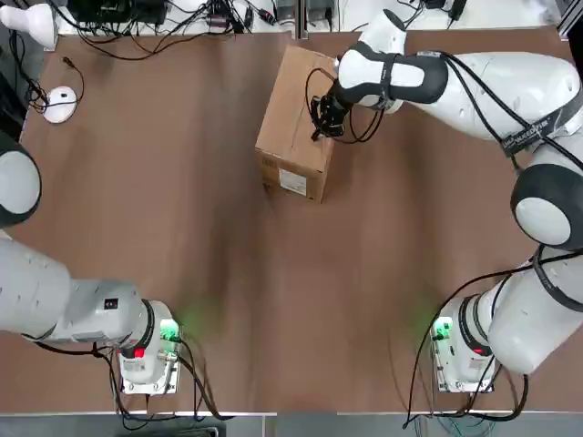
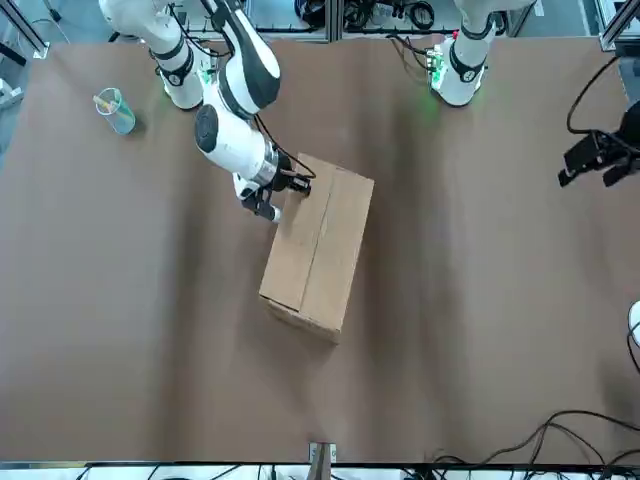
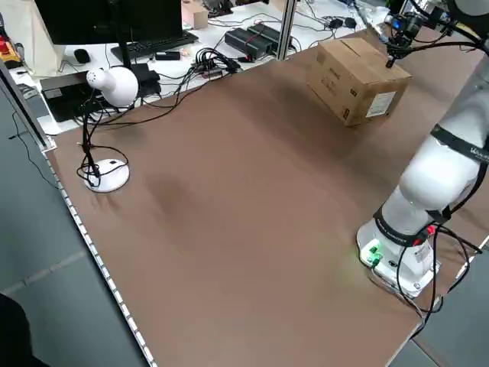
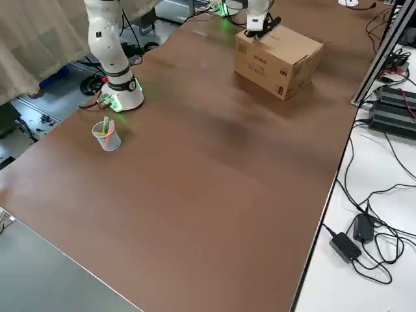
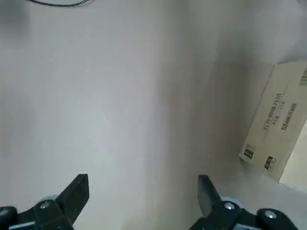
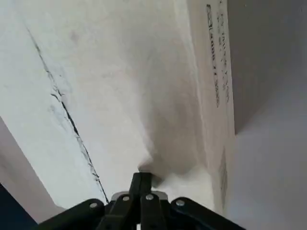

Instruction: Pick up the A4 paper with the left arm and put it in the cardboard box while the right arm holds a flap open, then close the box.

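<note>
Your cardboard box stands on the counter toward its far side, flaps folded down flat, white label facing the arm bases. Your right gripper sits on the box top near its right-hand edge, jaws pressed fully together with their tips against the cardboard, gripping nothing. Your left gripper hangs above bare counter at the left side, well apart from the box, jaws spread wide and empty. You cannot find the A4 paper in any view. A white lamp-like stand with a round base stands at the far left corner.
</note>
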